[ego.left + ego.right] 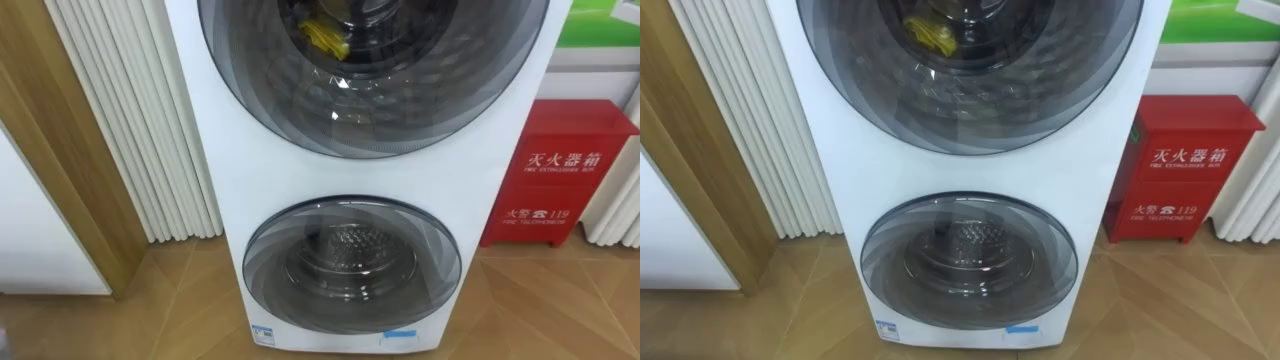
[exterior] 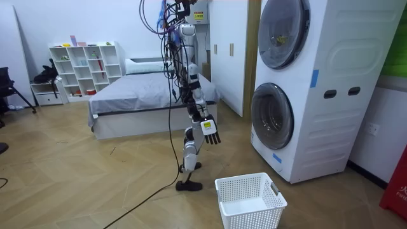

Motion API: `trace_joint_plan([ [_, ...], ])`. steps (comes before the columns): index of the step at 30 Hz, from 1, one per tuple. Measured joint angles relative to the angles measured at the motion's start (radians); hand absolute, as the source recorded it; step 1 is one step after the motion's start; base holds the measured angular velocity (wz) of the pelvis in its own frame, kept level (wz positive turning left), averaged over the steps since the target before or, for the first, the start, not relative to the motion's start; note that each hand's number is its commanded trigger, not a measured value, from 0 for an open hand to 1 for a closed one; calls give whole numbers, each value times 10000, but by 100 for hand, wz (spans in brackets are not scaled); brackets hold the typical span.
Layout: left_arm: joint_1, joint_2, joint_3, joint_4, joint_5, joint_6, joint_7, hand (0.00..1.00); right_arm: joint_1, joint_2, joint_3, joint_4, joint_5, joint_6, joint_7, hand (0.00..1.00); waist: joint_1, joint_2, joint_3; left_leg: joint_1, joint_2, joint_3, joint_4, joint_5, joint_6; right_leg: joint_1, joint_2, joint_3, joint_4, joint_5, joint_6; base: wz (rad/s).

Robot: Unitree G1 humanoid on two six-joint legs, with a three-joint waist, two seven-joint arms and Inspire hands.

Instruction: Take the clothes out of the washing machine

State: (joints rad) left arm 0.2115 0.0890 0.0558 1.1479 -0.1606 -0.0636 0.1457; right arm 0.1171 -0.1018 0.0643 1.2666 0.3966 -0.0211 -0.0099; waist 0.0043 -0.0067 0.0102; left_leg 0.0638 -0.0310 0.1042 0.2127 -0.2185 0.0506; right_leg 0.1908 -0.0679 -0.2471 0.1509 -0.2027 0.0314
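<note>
**Right hand [image 2: 212,133] hangs open – clothes sit in the upper drum**

Your right hand hangs at the robot's side in the room view, fingers straight and loose, holding nothing and touching nothing.

Your robot stands upright on the wooden floor [image 2: 95,184], facing the washing machine [image 2: 331,95] and well apart from it. A white laundry basket [image 2: 251,202] sits on the floor near its feet, on the machine's side, and nothing can be seen in it.

The machine is a white tower with two round glass doors, one above the other. Behind the upper door [image 1: 400,110] you can see a yellow garment [image 1: 325,38] lying in the drum – the one piece of clothing the pictures show. Behind the lower door [image 1: 352,265] the perforated metal drum shows through the glass.

To the robot's right of the machine stands a red cabinet [image 1: 560,170]; to its left are white ribbed panels [image 1: 140,120]. Behind the robot are a bed [image 2: 140,95] and a white shelf unit [image 2: 82,67].
</note>
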Motion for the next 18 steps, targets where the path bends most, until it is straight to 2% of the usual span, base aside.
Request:
trace_joint_plan([
  [16, -65, 20, -6, -74, 123, 94, -145, 0, -214, -15, -85, 163, 30, 47, 76, 0, -7, -31, -30, 15, -23, -81, 50, -1, -3, 98, 0, -35, 1, 0, 0, 1],
  [18, -72, 64, 44, -104, 160, 143, -441, 0, -251, -84, -145, -253, -50, 325, -6, 0, 14, -30, -17, -2, -18, -98, 79, -1, -2, 106, -6, -48, 1, 0, 0, 2],
])
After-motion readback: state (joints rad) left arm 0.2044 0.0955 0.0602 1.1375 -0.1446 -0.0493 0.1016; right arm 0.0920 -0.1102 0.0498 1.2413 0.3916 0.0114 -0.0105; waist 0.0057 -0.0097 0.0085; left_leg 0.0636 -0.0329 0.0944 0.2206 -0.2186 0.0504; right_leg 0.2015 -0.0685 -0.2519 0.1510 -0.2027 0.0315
